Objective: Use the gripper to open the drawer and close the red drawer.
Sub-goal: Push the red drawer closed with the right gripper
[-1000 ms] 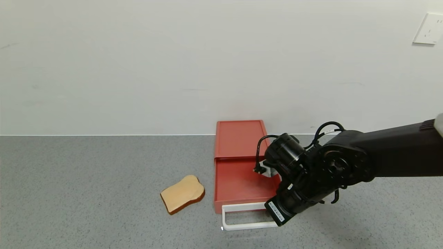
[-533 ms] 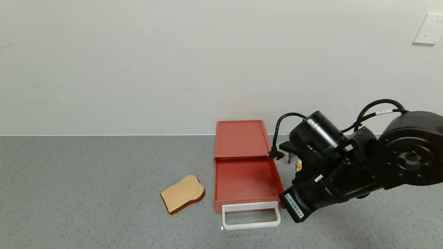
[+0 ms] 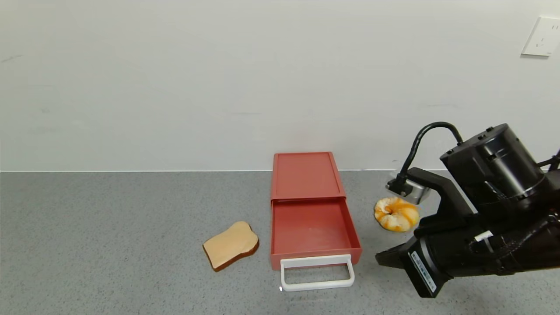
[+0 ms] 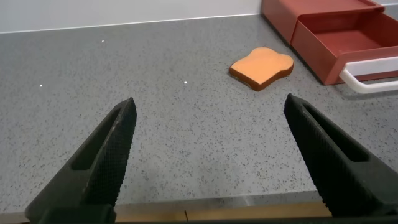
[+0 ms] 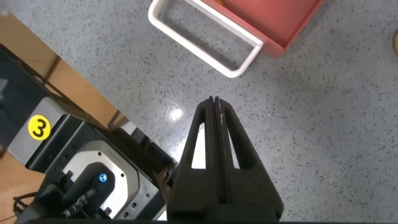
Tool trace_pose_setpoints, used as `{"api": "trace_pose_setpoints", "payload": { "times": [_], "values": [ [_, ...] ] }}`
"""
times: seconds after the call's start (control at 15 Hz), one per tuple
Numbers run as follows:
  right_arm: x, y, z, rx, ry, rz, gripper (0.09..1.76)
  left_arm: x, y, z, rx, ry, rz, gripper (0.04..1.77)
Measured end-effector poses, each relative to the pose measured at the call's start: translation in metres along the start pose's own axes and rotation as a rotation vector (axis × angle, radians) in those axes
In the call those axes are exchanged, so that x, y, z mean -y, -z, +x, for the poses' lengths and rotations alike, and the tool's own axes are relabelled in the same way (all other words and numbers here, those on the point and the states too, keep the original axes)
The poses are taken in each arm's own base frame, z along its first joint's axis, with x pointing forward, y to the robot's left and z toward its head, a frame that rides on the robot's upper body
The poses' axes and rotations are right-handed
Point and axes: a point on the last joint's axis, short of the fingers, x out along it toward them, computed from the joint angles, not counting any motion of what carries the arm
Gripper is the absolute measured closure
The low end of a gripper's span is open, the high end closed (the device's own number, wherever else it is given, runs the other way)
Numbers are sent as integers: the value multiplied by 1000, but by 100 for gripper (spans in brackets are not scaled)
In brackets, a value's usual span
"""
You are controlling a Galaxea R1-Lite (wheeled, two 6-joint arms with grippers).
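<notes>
The flat red box (image 3: pixel 305 175) stands at the back of the grey counter. Its red drawer (image 3: pixel 311 232) is pulled out toward me and is empty, with its white loop handle (image 3: pixel 316 273) at the front. The drawer also shows in the left wrist view (image 4: pixel 339 38) and its handle in the right wrist view (image 5: pixel 205 38). My right gripper (image 3: pixel 381 259) is shut on nothing, just right of the handle and clear of it; its closed tips also show in the right wrist view (image 5: pixel 214 102). My left gripper (image 4: pixel 208 124) is open and empty, high over the counter's front edge, far left of the drawer.
A bread slice (image 3: pixel 230 250) lies left of the drawer, also in the left wrist view (image 4: pixel 261 67). An orange-and-white pastry (image 3: pixel 396 213) lies right of the drawer, behind my right arm. A wall runs behind the counter with a socket plate (image 3: pixel 541 36). The robot base (image 5: pixel 68 168) shows below the counter edge.
My right arm has drawn back to the right, off the drawer's handle, uncovering the pastry. The drawer stays pulled out. The bread has not moved.
</notes>
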Motion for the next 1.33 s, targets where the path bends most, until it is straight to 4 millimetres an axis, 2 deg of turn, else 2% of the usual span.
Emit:
{"api": "trace_pose_setpoints", "payload": {
  "times": [0.4,0.67,0.87,1.33],
  "values": [
    [0,6,-10,16,-31,2,173,0,0,0,1,0,-1,9],
    [-1,-4,-7,33,-39,-1,173,0,0,0,1,-2,-1,9],
    [-6,-17,8,19,-50,-11,173,0,0,0,1,-2,-1,9],
    [-32,-40,61,-48,-89,-62,173,0,0,0,0,1,0,9]
  ]
}}
